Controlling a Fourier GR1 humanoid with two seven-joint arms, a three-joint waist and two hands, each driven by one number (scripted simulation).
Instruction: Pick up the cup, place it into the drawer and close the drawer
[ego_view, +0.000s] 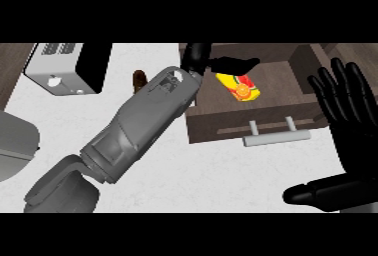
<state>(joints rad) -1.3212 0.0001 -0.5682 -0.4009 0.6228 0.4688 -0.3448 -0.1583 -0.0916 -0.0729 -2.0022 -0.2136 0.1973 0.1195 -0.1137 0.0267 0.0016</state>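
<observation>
Yellow-orange cup (241, 88), judged light, rigid and slick, is lying in the open drawer (221, 120); left robot hand (229, 64) is hovering unclenched above, right robot hand (341, 100) is resting released at frame right.

Yellow cup (239, 87) with orange-and-green print; dark brown drawer (251, 112), pale grey handle (275, 139); speckled white counter (199, 170).

One open drawer (288, 107) sits at two o'clock on the counter, fitted with one pale bar handle (275, 138). Inside it lies one yellow cup (241, 87) with an orange print. One toaster (63, 67) stands at eleven o'clock, and one small brown object (139, 79), too hidden to identify, shows at twelve. Two black hands appear: the left hand (221, 62) at one o'clock, the right hand (347, 107) at three.
</observation>
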